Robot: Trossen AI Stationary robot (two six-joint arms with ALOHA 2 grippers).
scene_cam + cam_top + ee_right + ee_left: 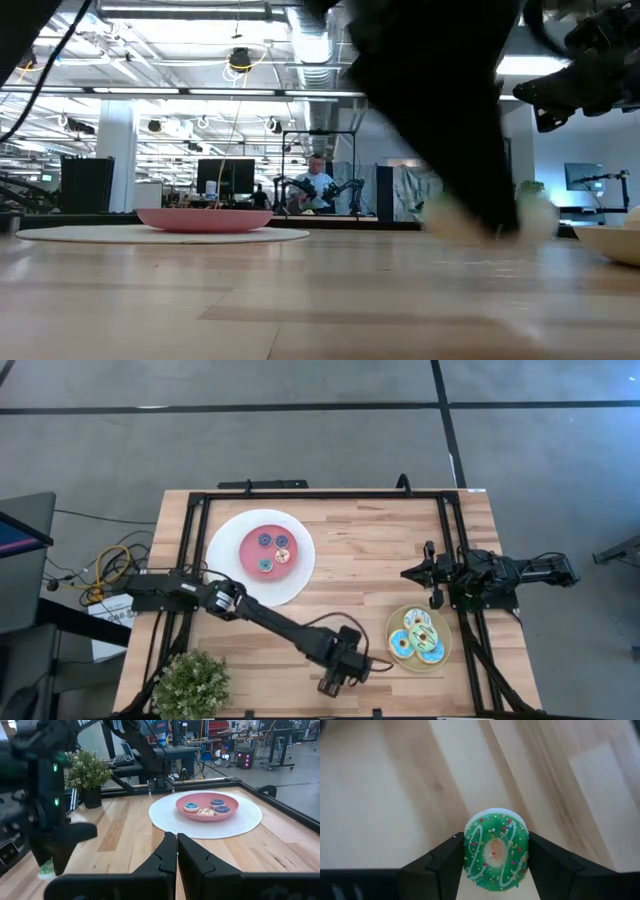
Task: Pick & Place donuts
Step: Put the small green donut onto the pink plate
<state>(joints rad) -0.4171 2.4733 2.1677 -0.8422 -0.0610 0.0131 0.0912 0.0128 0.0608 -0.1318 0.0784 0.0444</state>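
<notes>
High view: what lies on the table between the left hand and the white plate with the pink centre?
Only the left arm crosses that stretch; beneath it is bare wood. The left hand grips a green donut, and the white plate sits apart, as the high view shows.

grey floor [300, 420], ceiling lights [240, 60], desks with monitors [225, 178]

From above, our left gripper [333, 682] covers its green donut [496, 850]; in the low view the left arm's dark blur hides the worktop [300, 290] behind.
</notes>
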